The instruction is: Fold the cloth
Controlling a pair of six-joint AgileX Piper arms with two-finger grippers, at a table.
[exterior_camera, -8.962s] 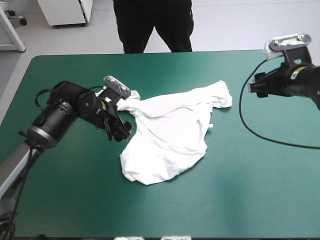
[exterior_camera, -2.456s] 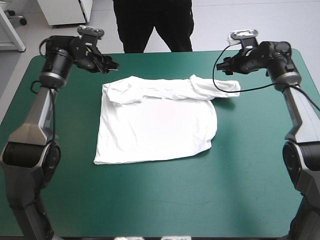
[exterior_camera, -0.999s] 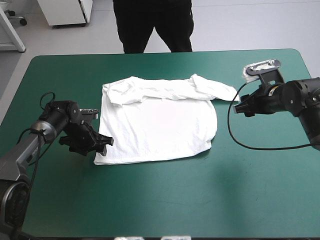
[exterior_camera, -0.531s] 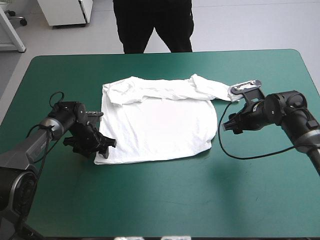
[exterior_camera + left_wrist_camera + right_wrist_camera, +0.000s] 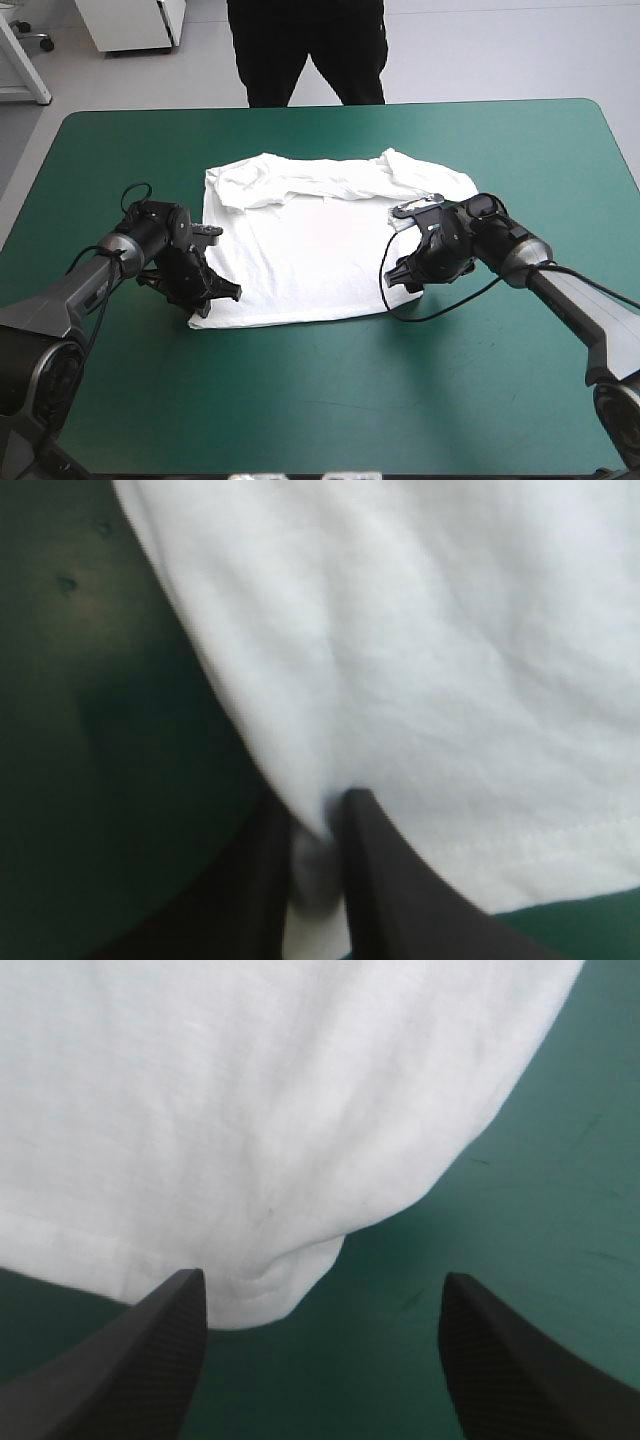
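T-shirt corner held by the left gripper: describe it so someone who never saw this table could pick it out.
On the teal-green table the white T-shirt lies spread flat, hem along its near side. The corner is the hem's end at the left gripper, pinched between its fingers; the other hem corner lies loose before the open right gripper.

The T-shirt (image 5: 250, 1090) runs off both wrist views' edges.

Grey-linked arms (image 5: 52, 303), bulky black wrists (image 5: 150, 228), curved black fin fingers (image 5: 500, 1360)
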